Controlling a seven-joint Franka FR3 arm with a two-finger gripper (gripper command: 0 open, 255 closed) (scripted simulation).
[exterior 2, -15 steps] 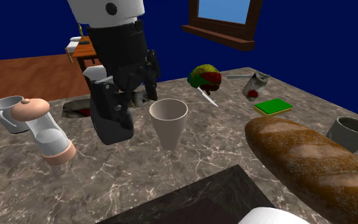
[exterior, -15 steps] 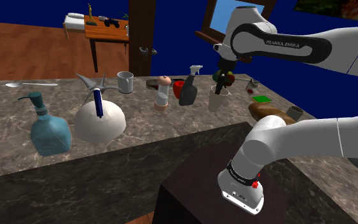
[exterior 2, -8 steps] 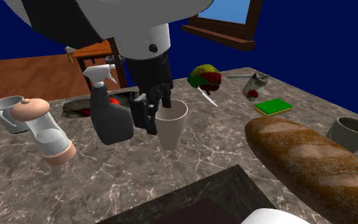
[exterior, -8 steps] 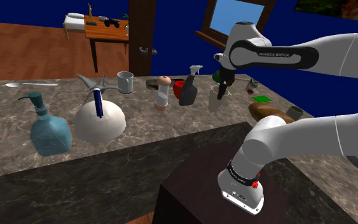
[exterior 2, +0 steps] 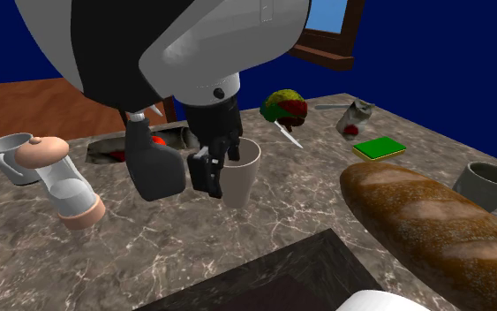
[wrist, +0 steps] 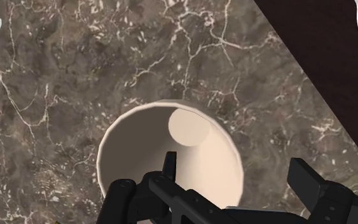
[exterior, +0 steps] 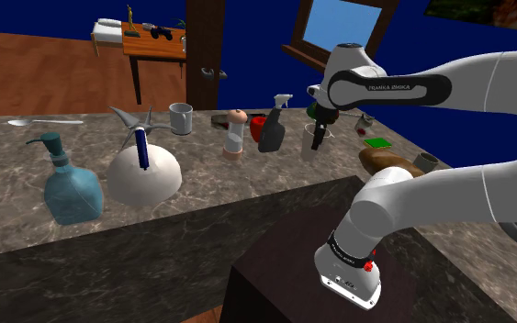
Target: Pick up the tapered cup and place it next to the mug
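While the gripper (wrist: 234, 164), fingers apart, straddles only the rim of the beige tapered cup (wrist: 199, 156), contact is unclear. Upper left, the arm (exterior 2: 176, 44) hides the top of the spray bottle (exterior 2: 154, 177).

Second exterior view: brown veined marble counter (exterior 2: 149, 256) carries beige tapered cup (exterior 2: 244, 181). Dark grey spray bottle (exterior 2: 154, 172) at its 9 o'clock, crusty brown bread loaf (exterior 2: 423, 221) at 4, flat green block (exterior 2: 380, 147) at 2.

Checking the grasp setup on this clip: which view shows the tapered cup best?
The wrist view: it looks straight down into the beige tapered cup, showing most of its rim and round bottom. The second exterior view shows its side, partly covered by the gripper. The shoulder view shows it far off, under the gripper.
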